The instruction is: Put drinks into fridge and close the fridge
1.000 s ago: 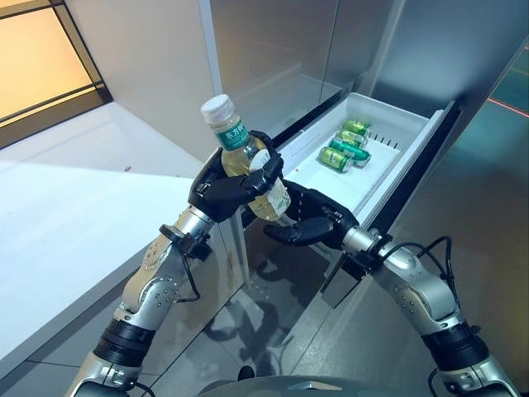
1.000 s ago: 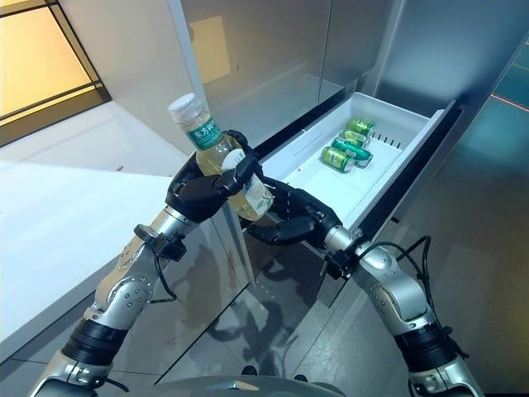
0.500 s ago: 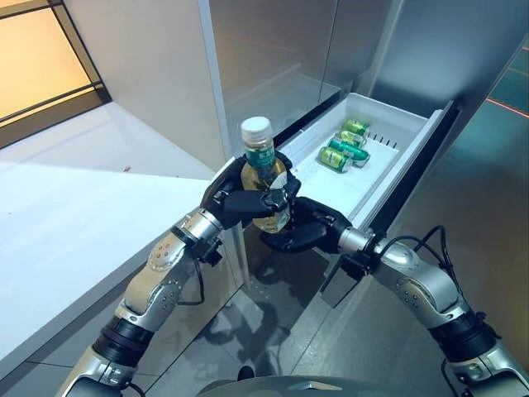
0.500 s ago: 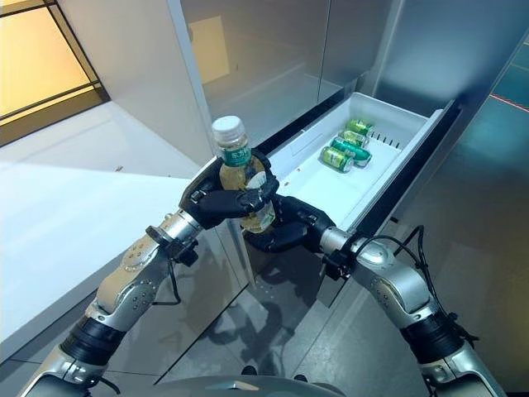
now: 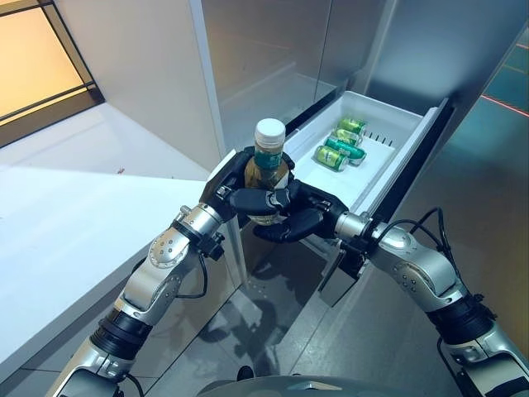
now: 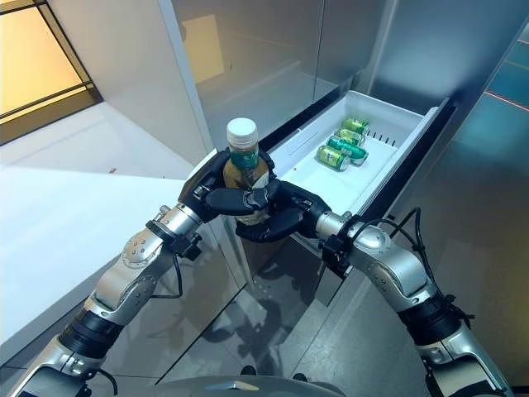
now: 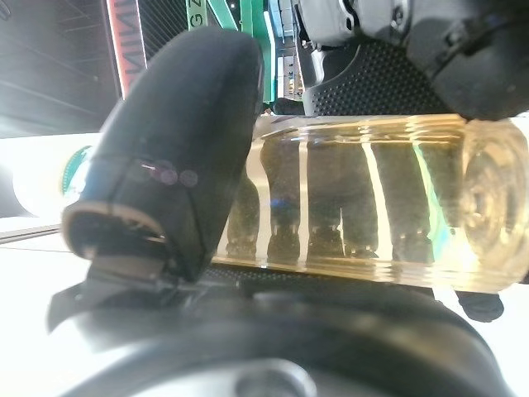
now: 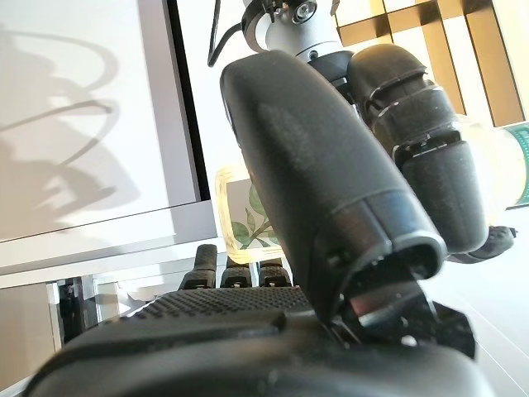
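Observation:
A clear bottle [image 5: 269,155] of yellow drink with a white cap and green label stands upright in my left hand [image 5: 238,195], which is shut round its body. It is held at the near corner of the open white fridge drawer [image 5: 395,162]. My right hand [image 5: 312,212] comes in from the right and cups the bottle's lower part, fingers relaxed under it and thumb beside it, touching my left hand's fingers. The left wrist view shows the bottle [image 7: 364,207] under my thumb [image 7: 178,149]. The right wrist view shows the bottle [image 8: 240,222] past my right thumb [image 8: 322,182]. Green cans [image 5: 339,147] lie in the drawer.
A white counter [image 5: 74,215] runs along the left. The steel fridge front [image 5: 273,50] stands behind the drawer. The drawer's dark front panel [image 5: 417,157] juts out to the right. The near half of the drawer floor [image 5: 331,178] is bare.
My left hand has carried the bottle right towards the drawer corner and turned it from tilted to upright. My right hand has stayed close by the bottle's lower part.

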`<state>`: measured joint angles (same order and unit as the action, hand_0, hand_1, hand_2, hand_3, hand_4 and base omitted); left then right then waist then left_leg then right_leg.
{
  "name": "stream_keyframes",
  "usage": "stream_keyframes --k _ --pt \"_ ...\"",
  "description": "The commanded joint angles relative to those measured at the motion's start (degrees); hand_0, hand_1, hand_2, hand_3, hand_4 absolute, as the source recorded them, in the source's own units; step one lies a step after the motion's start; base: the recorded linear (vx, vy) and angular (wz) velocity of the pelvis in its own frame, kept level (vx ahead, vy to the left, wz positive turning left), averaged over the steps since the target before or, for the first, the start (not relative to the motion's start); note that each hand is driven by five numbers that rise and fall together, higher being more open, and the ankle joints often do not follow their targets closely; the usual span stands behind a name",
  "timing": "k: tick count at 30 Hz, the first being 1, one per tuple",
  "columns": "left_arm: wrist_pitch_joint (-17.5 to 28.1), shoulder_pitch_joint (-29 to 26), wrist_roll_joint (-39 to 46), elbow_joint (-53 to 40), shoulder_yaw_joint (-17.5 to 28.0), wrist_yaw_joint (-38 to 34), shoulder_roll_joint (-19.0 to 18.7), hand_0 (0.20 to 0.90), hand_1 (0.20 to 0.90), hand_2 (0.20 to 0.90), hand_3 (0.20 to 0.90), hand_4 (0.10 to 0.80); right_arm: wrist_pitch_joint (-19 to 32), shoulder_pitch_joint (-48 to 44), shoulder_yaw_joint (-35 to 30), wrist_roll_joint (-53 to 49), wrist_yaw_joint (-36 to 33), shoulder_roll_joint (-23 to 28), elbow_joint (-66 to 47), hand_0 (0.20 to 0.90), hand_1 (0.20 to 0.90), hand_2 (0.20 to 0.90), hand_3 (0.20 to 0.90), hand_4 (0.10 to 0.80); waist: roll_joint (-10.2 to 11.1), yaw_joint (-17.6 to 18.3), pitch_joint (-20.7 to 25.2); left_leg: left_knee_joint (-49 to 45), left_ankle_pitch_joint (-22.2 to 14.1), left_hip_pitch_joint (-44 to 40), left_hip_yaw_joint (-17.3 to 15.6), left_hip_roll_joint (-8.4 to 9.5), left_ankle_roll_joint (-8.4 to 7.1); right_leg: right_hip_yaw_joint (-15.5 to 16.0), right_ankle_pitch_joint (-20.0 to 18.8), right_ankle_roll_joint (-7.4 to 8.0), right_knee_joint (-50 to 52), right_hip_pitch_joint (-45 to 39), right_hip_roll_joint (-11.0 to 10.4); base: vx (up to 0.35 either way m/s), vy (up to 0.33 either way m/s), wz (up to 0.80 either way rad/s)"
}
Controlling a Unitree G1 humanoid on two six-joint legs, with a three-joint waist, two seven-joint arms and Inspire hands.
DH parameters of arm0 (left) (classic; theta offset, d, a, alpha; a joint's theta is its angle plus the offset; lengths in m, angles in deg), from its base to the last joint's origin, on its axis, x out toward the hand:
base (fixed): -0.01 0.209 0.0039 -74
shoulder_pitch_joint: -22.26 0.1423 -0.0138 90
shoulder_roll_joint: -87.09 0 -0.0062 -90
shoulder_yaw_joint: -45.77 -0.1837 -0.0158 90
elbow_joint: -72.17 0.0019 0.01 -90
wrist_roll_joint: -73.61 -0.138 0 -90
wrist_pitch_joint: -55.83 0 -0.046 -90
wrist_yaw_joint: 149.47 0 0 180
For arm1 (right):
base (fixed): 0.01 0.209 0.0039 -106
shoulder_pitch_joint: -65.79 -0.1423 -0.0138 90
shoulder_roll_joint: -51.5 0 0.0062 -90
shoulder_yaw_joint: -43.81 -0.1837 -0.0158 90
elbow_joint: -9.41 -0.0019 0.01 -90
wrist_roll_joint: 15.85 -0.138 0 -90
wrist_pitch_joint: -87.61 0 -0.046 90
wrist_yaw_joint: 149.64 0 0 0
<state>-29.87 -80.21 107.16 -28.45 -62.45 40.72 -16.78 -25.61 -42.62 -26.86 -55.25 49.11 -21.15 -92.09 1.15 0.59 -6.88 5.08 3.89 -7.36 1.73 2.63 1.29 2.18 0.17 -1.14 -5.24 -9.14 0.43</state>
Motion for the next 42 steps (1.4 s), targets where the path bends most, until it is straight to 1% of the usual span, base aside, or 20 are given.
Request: stream_keyframes --k 1,5,6,7,8,9,14,16,20,26,31,37,38,39,40,41,42 --pt "8.7 -11.0 0.7 3.2 -0.4 -1.5 1.9 0.300 0.300 0.300 0.200 0.100 5.9 -8.4 -1.5 -4.7 0.9 -2.8 -7.0 0.900 0.900 0.900 0.900 0.800 1.5 0.3 6.5 -0.1 -3.4 0.4 -3.2 -1.85 -0.76 0.8 -3.0 4.27 0.2 2.1 -2.5 0.000 0.000 0.00" --pt "8.9 -10.3 1.5 3.4 -0.6 -0.3 3.3 0.300 0.300 0.300 0.200 0.100 4.3 -7.7 -1.3 -5.3 0.7 -3.7 -6.6 0.900 0.900 0.900 0.900 0.800 1.5 0.4 6.2 -0.1 -3.8 0.0 -3.3 -1.98 -0.81 0.8 -2.7 4.27 0.2 1.8 -2.4 0.000 0.000 0.00" --pt "8.9 -10.2 1.8 3.4 -0.7 0.0 3.4 0.300 0.300 0.300 0.200 0.100 4.2 -7.4 -1.3 -5.5 0.7 -3.8 -6.5 0.764 0.764 0.764 0.741 0.641 1.5 0.4 6.2 -0.1 -3.7 0.0 -3.4 -2.00 -0.81 0.8 -2.7 4.28 0.2 1.8 -2.4 0.000 0.000 0.00" --pt "8.6 -10.0 2.6 3.0 -0.8 0.3 3.6 0.300 0.300 0.300 0.200 0.100 4.0 -7.1 -1.2 -6.2 0.5 -3.9 -6.8 0.764 0.764 0.764 0.741 0.641 1.5 0.4 6.2 -0.1 -3.7 0.1 -3.4 -2.05 -0.84 0.9 -2.7 4.26 0.2 1.8 -2.4 0.000 0.000 0.00" --pt "8.6 -9.9 2.9 3.0 -1.0 0.7 3.9 0.300 0.300 0.300 0.200 0.100 3.9 -7.0 -1.0 -6.2 0.0 -4.1 -6.8 0.354 0.354 0.354 0.263 0.163 1.5 0.4 6.2 -0.1 -3.7 0.1 -3.3 -2.05 -0.85 0.8 -2.7 4.27 0.2 1.8 -2.3 0.000 0.000 0.00" --pt "8.6 -9.9 3.0 2.9 -1.1 0.8 4.0 0.300 0.300 0.300 0.200 0.100 3.9 -7.0 -1.0 -6.2 0.0 -4.2 -6.8 0.300 0.300 0.300 0.200 0.100 1.5 0.4 6.2 -0.1 -3.7 0.1 -3.3 -2.06 -0.85 0.9 -2.7 4.27 0.2 1.8 -2.3 0.000 0.000 0.00" --pt "8.5 -9.6 7.4 1.8 -2.4 3.3 5.9 0.300 0.300 0.300 0.200 0.100 3.4 -6.7 -0.5 -7.6 -1.9 -5.6 -6.4 0.300 0.300 0.300 0.200 0.100 1.5 0.5 6.1 -0.1 -3.8 0.1 -3.3 -2.05 -0.80 0.8 -2.7 4.22 0.2 1.9 -2.3 0.000 0.000 0.00" --pt "8.1 -9.3 9.0 0.5 -3.3 4.2 7.3 0.300 0.300 0.300 0.200 0.100 3.9 -6.1 -0.2 -7.7 -3.5 -6.6 -6.4 0.300 0.300 0.300 0.200 0.100 1.5 0.5 6.0 -0.1 -3.8 0.1 -3.3 -2.05 -0.74 0.8 -2.7 4.23 0.2 1.9 -2.3 0.000 0.000 0.00" --pt "7.5 -8.8 10.4 -1.0 -5.2 6.4 8.9 0.300 0.300 0.300 0.200 0.100 3.9 -6.0 0.1 -7.3 -5.2 -7.8 -6.7 0.300 0.300 0.300 0.200 0.100 1.4 0.6 5.8 -0.1 -3.9 0.2 -3.4 -1.99 -0.65 0.7 -2.8 4.28 0.2 2.1 -2.3 0.000 0.000 0.00" --pt "6.0 -8.9 11.4 -2.1 -7.6 7.3 9.9 0.300 0.300 0.300 0.200 0.100 3.7 -6.4 0.7 -8.3 -7.2 -7.7 -7.0 0.300 0.300 0.300 0.200 0.100 1.5 0.8 5.8 -0.1 -4.1 0.2 -3.6 -1.92 -0.48 0.4 -2.8 4.42 0.2 2.3 -2.3 0.000 0.000 0.00" --pt "6.0 -8.4 12.6 -1.9 -9.3 8.1 10.7 0.300 0.300 0.300 0.200 0.100 4.4 -6.0 1.1 -8.3 -8.1 -8.0 -6.8 0.300 0.300 0.300 0.200 0.100 1.6 0.8 5.7 -0.1 -4.1 0.2 -3.6 -1.82 -0.33 0.4 -2.8 4.40 0.2 2.2 -2.2 0.000 0.000 0.00" --pt "4.0 -7.4 15.1 -1.3 -12.4 11.2 11.5 0.300 0.300 0.300 0.200 0.100 4.7 -6.0 1.3 -8.2 -9.9 -9.3 -6.6 0.300 0.300 0.300 0.200 0.100 1.7 1.0 5.6 -0.1 -4.2 0.2 -3.7 -1.74 -0.19 0.3 -2.9 4.43 0.2 2.4 -2.1 0.000 0.000 0.00" --pt "3.1 -7.1 15.3 -1.2 -13.1 12.5 11.9 0.300 0.300 0.300 0.200 0.100 4.4 -6.2 1.3 -8.1 -10.5 -9.4 -6.6 0.300 0.300 0.300 0.200 0.100 1.7 1.1 5.6 -0.1 -4.2 0.2 -3.7 -1.68 -0.11 0.3 -2.9 4.41 0.2 2.5 -2.1 0.000 0.000 0.00" --pt "3.1 -7.1 15.2 -1.3 -13.3 12.6 11.9 0.300 0.300 0.300 0.200 0.100 4.4 -6.2 1.3 -8.1 -10.5 -9.4 -6.6 0.300 0.300 0.300 0.200 0.100 1.7 1.1 5.6 -0.1 -4.2 0.2 -3.7 -1.67 -0.09 0.2 -2.9 4.41 0.2 2.5 -2.1 0.000 0.000 0.00" --pt "1.8 -7.0 15.2 -1.4 -14.2 13.4 12.1 0.300 0.300 0.300 0.200 0.100 4.1 -6.4 1.6 -7.9 -11.0 -9.5 -6.5 0.300 0.300 0.300 0.200 0.100 1.7 1.1 5.6 -0.1 -4.2 0.2 -3.8 -1.67 -0.04 0.2 -2.9 4.43 0.2 2.5 -2.1 0.000 0.000 0.00" --pt "1.8 -7.1 15.2 -1.3 -14.3 13.4 12.1 0.300 0.300 0.300 0.200 0.100 4.1 -6.4 1.6 -7.9 -11.1 -9.5 -6.5 0.300 0.300 0.300 0.200 0.100 1.7 1.1 5.6 -0.1 -4.2 0.2 -3.8 -1.67 -0.04 0.2 -2.9 4.43 0.2 2.5 -2.1 0.000 0.000 0.00" --pt "1.6 -7.0 14.3 -1.1 -15.8 13.6 12.2 0.300 0.300 0.300 0.200 0.100 3.9 -6.7 1.9 -8.1 -11.8 -9.5 -6.1 0.300 0.300 0.300 0.200 0.100 1.7 1.2 5.6 -0.1 -4.3 0.3 -3.7 -1.63 0.04 0.1 -2.9 4.49 0.2 2.5 -2.0 0.000 0.000 0.00"
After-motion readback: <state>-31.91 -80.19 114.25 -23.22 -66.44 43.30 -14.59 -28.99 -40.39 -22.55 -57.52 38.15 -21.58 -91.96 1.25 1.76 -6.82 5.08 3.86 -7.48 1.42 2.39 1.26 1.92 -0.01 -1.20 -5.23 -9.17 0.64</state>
